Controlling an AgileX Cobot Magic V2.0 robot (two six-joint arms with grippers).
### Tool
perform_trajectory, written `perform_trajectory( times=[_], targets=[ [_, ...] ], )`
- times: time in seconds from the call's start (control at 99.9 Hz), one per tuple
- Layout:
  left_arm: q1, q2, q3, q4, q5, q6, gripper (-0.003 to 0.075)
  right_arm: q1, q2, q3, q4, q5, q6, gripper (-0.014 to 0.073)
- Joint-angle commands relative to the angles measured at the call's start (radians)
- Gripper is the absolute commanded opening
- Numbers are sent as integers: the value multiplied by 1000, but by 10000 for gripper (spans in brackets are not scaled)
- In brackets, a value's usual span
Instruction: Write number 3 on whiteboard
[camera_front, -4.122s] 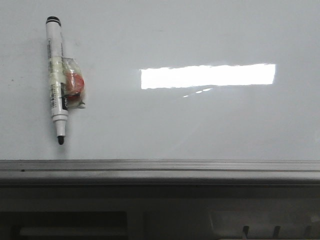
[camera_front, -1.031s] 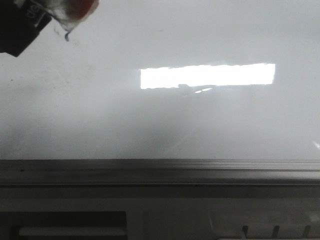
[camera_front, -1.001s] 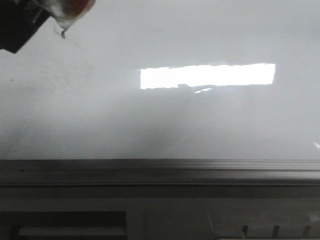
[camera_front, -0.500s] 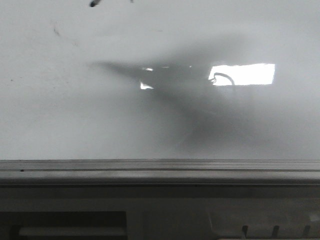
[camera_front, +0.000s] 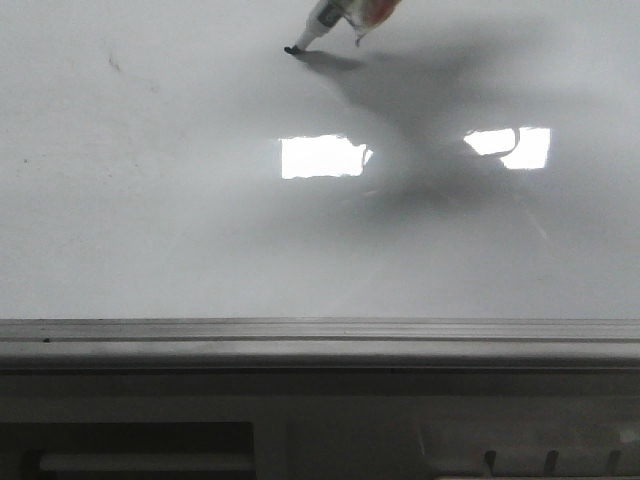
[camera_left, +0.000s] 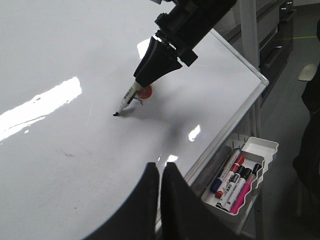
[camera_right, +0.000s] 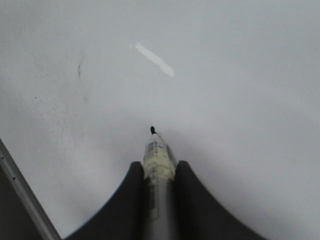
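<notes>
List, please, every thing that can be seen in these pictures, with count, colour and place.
whiteboard: one, glossy white with grey edge rail, fills most of each view; no number 3 on it yet.
marker pen: one, white with black tip, tip at or very near the board.
faint mark: one, dark, far left of the board.
tray: one, white, hung below the board's corner.
spare markers: about five, blue, red, black, pink, in the tray.
left gripper: black, shut, empty, held back from the board.
right gripper: black, shut on the marker pen.
</notes>
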Motion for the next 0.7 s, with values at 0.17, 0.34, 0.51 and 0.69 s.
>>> perform_trajectory(
  times=[0.17, 0.34, 0.51, 0.69],
  targets=[
    [3, 16, -20, -18, -90, -16, -21, -83, -63, -17, -31, 66, 8, -40],
    [3, 16, -20, -18, -90, -16, -21, -59, -66, 63, 45, 21, 35, -40],
    [3, 16, -20, -18, -90, -16, -21, 10, 11, 115, 72, -112, 35, -40],
    [3, 16, -20, -18, -90, -16, -21, -1, 18, 109, 72, -115, 35, -40]
  ],
)
